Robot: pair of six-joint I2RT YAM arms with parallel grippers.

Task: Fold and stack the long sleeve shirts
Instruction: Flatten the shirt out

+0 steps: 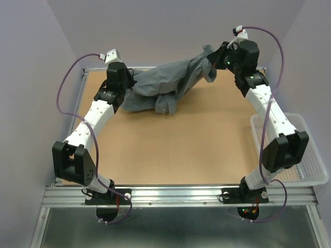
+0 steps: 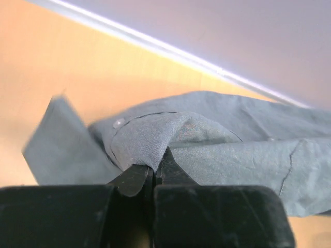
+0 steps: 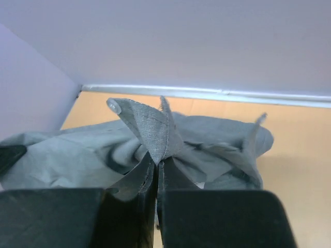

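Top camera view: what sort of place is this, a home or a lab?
Probably a lab robot cell: left arm and right arm bolted to a metal rail, plain walls boxing in the table and grey shirt.

My overhead camera looks down from six o'clock on the counter (image 1: 181, 150); wrist cameras ride close behind the left end effector (image 2: 153, 173) and right end effector (image 3: 156, 168); all share the twelve-o'clock shirt (image 1: 165, 82).

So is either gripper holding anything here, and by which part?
Both are shut on the grey shirt: the left gripper pinches a fold beside a small button at its left end, the right gripper a buttoned corner at its right end.
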